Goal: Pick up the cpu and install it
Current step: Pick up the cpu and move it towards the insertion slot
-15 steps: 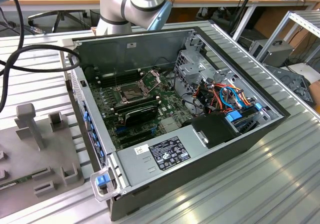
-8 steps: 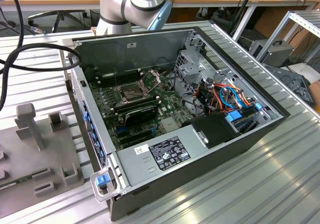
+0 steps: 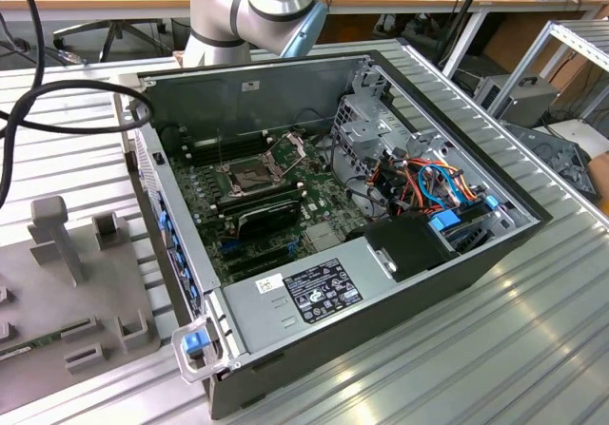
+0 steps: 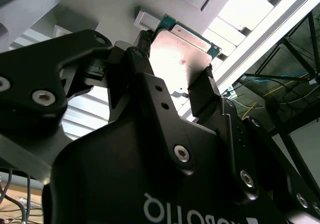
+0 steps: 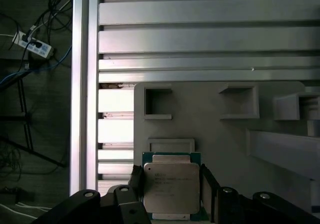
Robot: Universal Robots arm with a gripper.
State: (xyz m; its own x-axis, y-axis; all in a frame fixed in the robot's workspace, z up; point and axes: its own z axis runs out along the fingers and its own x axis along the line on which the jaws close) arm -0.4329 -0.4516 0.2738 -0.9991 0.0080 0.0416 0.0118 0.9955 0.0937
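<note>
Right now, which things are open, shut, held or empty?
cpu: held, gripped by two opposite edges.
gripper: shut on the cpu.
computer case: open, side cover off.
socket: metal frame lifted open.
grey tray: two pockets by the cpu empty.

Gripper (image 5: 171,180), gap between fingers (image 5: 207,184): cpu (image 5: 171,191) is filling it, both edges clamped. Just beyond the fingertips: grey fixture plate (image 5: 210,134) is lying across the way, its raised pocket walls (image 5: 158,117) sticking up. Farther beyond: slatted table (image 5: 200,43) is lying flat and open to passage.
</note>
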